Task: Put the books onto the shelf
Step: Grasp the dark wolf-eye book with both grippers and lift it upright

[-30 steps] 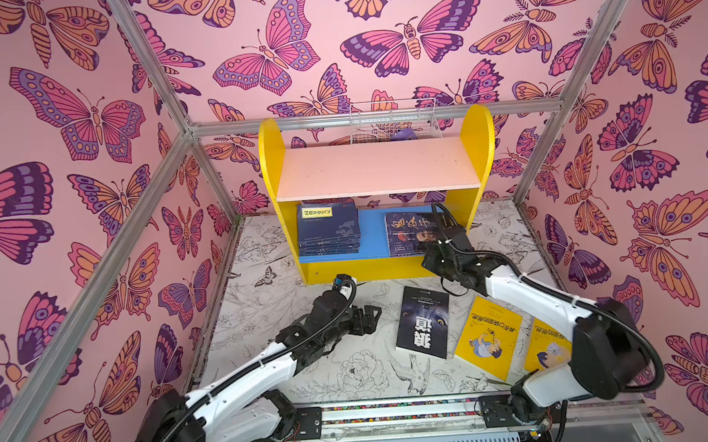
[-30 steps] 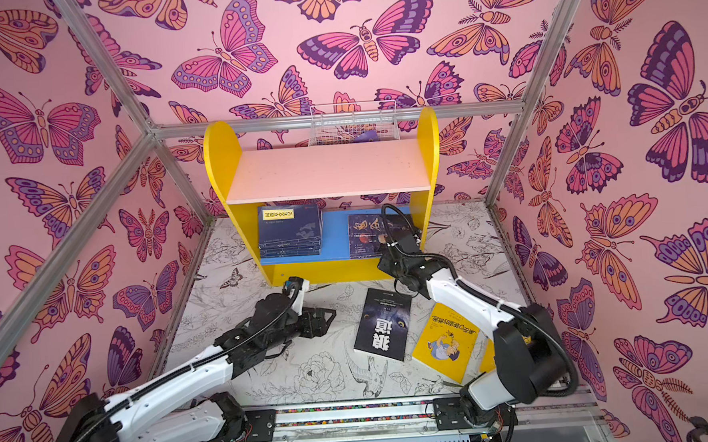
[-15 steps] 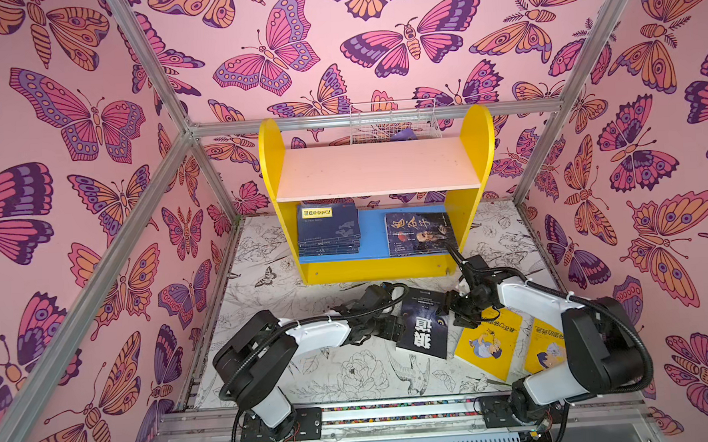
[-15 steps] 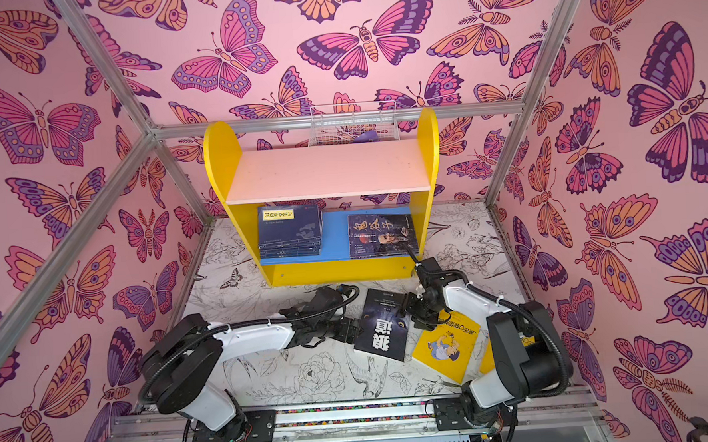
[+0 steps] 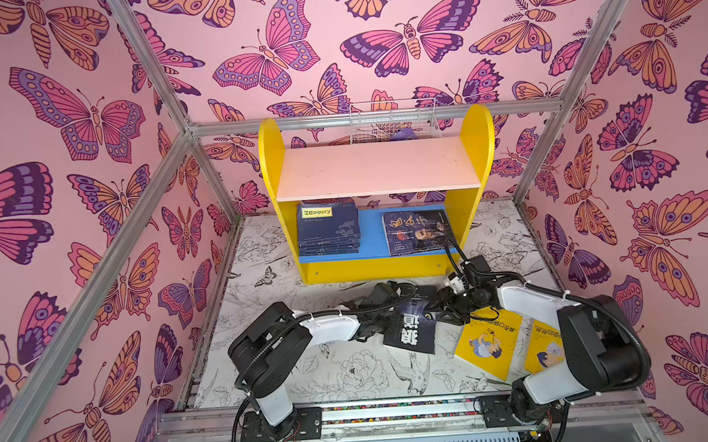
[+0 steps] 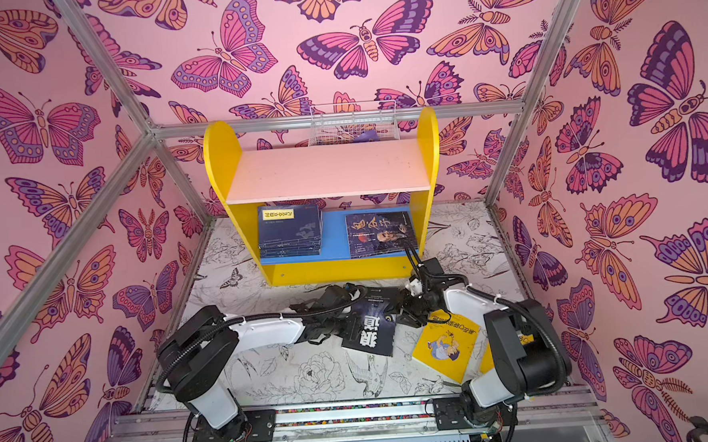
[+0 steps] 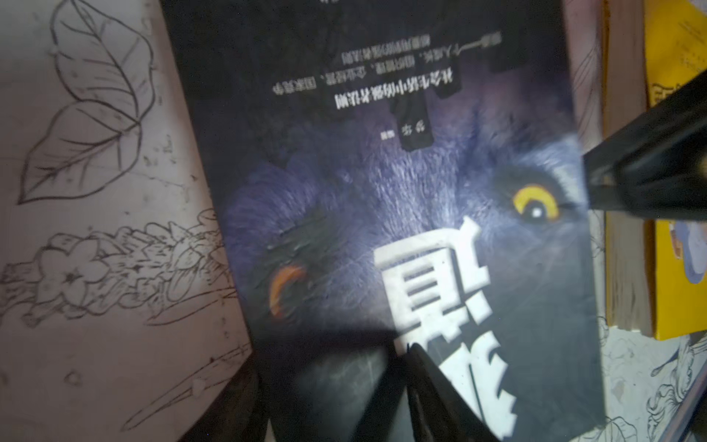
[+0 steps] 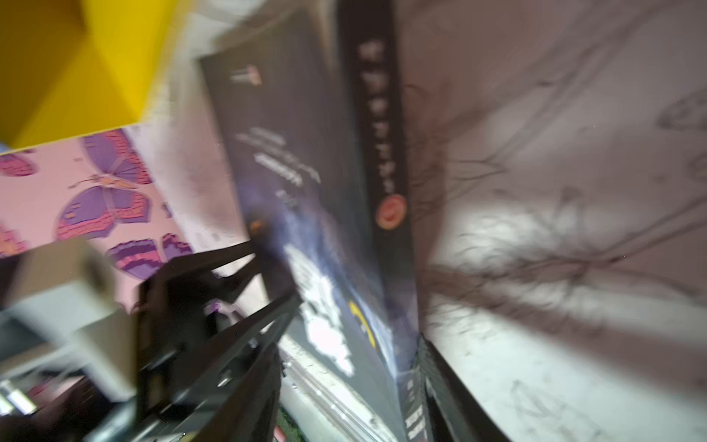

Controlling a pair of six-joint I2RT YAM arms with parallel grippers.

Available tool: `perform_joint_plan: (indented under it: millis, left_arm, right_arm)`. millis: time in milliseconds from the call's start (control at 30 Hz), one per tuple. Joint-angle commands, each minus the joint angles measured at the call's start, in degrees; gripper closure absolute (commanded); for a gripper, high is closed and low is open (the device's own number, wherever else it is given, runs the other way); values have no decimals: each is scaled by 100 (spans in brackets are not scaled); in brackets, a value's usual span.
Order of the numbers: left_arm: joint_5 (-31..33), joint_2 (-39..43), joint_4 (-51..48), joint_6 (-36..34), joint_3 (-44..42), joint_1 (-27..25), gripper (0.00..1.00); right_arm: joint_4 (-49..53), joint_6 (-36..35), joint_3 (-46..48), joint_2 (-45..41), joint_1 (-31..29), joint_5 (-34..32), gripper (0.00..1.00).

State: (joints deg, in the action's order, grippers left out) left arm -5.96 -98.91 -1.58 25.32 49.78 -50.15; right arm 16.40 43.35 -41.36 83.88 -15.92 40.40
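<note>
Done: navy book stack (image 5: 328, 229) and dark book (image 5: 417, 231) on shelf (image 5: 273, 172) blue board. Not yet shelved, on desk (image 5: 331, 377): wolf book (image 5: 412, 329), two yellow books (image 5: 487, 342). Left jaws, right jaws at wolf book sides; cannot tell if holding.

Far-right yellow book (image 5: 544, 347) half hidden behind right arm (image 5: 591, 338).

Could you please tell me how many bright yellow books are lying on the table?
2. One yellow book lies just right of the black wolf-cover book; a second yellow book sits further right, partly hidden behind the right arm.
</note>
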Motion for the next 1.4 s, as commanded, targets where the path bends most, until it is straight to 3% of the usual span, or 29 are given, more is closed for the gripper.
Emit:
perform_joint_plan:
  millis: [0,333,400,567,833,1000,1100,1267,1367]
  left_arm:
    - [-425,-190,-131,-181,14,-83,44]
    - [-872,28,421,-274,-332,-52,43]
    - [-825,72,430,-230,-379,-22,43]
    - [-628,122,347,-176,-434,5,43]
    - [-499,-16,124,-247,-357,1,42]
    - [-496,-95,82,-255,-329,-3,46]
    - [-553,-189,40,-307,-254,-3,56]
    - [-678,-378,-3,-368,-122,-3,71]
    - [-716,-398,-24,-394,-92,-12,73]
  right_arm:
    - [-1068,230,-111,-416,-58,864,43]
    - [-1567,215,-18,-293,-400,998,49]
    - [-1099,11,-55,-256,-365,485,49]
    - [221,-425,-188,-474,-305,-1638,43]
    - [665,-865,-354,537,-306,-2093,38]
    - [487,-1023,-451,943,-350,-1622,39]
    - [72,-978,-418,936,-376,-771,41]
    - [-1181,-421,-112,218,-386,257,44]
    - [-1573,-176,-75,-140,-402,603,46]
